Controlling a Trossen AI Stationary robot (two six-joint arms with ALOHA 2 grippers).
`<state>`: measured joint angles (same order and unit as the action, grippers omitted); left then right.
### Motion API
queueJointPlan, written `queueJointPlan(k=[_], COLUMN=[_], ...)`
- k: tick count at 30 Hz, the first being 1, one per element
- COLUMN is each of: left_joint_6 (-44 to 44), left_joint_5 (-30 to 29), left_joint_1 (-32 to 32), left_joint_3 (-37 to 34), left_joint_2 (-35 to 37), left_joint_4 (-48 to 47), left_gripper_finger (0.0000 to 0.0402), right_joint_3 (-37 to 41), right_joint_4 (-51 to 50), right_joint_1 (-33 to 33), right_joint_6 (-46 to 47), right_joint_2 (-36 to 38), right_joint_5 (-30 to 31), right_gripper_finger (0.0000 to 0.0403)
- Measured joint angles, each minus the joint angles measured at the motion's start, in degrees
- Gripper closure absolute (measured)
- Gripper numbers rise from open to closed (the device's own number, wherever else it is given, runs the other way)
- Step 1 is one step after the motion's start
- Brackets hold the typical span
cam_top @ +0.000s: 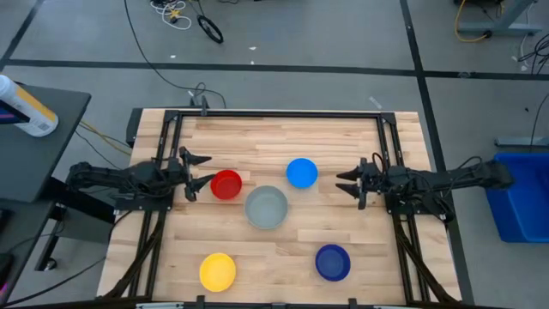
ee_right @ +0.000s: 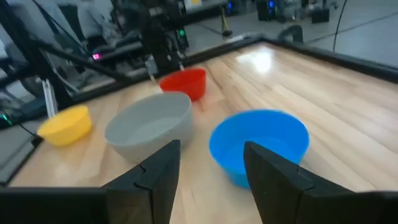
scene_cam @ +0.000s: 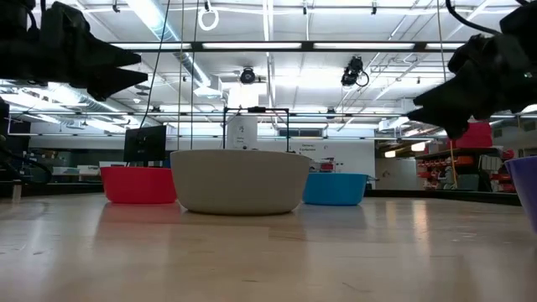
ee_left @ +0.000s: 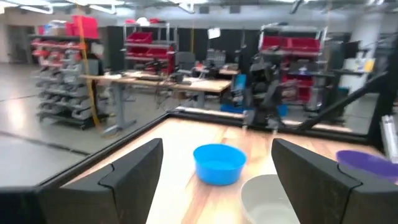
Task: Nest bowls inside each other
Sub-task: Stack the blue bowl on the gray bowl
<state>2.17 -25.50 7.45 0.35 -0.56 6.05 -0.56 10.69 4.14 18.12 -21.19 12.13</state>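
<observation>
A wooden table (cam_top: pixel 283 142) in a workshop carries five separate bowls, none nested yet. From the left: the left end effector (cam_top: pixel 196 172) hangs with fingers spread and empty, the red bowl (cam_top: pixel 226 184) just inward of it; the grey bowl (cam_top: pixel 267 207) sits at centre; the light blue bowl (cam_top: pixel 301 172) lies nearest the right end effector (cam_top: pixel 350 183), also parted and empty. The yellow bowl (cam_top: pixel 218 270) and dark blue bowl (cam_top: pixel 333 262) wait along the near edge.

A: Which surface do you see?
B: You see a pale wooden plank table (cam_top: pixel 283 249).
A: What rests on it?
B: Five round plastic bowls, all apart: red (cam_top: pixel 226 184), light blue (cam_top: pixel 301 172), grey (cam_top: pixel 267 208), yellow (cam_top: pixel 217 270), dark blue (cam_top: pixel 333 262).
</observation>
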Motion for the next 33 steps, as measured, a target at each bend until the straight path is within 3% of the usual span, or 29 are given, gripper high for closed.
queueJointPlan(k=[5,8,14,20,26,30,33], left_joint_6=[-0.07,-0.81,-3.20,-4.57,-4.11,-4.39,-4.44], left_joint_5=[0.80,0.80,0.89,0.70,0.72,0.69,0.47], left_joint_1=[0.01,0.01,0.01,0.01,0.01,0.01,-0.03], left_joint_3=[0.01,0.01,0.01,0.01,0.01,0.01,0.01], left_joint_2=[-1.65,-2.80,-4.35,-4.33,-4.33,-4.33,-4.33], left_joint_4=[-0.59,-0.51,1.49,2.03,0.59,-0.05,-0.27], left_gripper_finger=[0.0094,0.0094,0.0094,0.0094,0.0094,0.0094,0.0094], right_joint_3=[-0.08,-3.41,-18.34,-34.14,-36.65,-36.65,-36.65], right_joint_4=[15.01,17.90,14.99,3.54,-4.07,-8.23,-9.17], right_joint_1=[-0.58,-2.65,-5.81,-5.99,-6.96,-10.85,-15.58], right_joint_6=[-2.72,-4.63,-11.64,-17.98,-20.56,-21.21,-21.62], right_joint_2=[-7.24,-13.43,-32.86,-50.40,-49.87,-46.98,-47.35], right_joint_5=[-0.12,0.43,-5.10,-9.14,-3.18,-3.25,-8.26], right_gripper_finger=[0.0218,0.0219,0.0219,0.0213,0.0204,0.0197,0.0190])
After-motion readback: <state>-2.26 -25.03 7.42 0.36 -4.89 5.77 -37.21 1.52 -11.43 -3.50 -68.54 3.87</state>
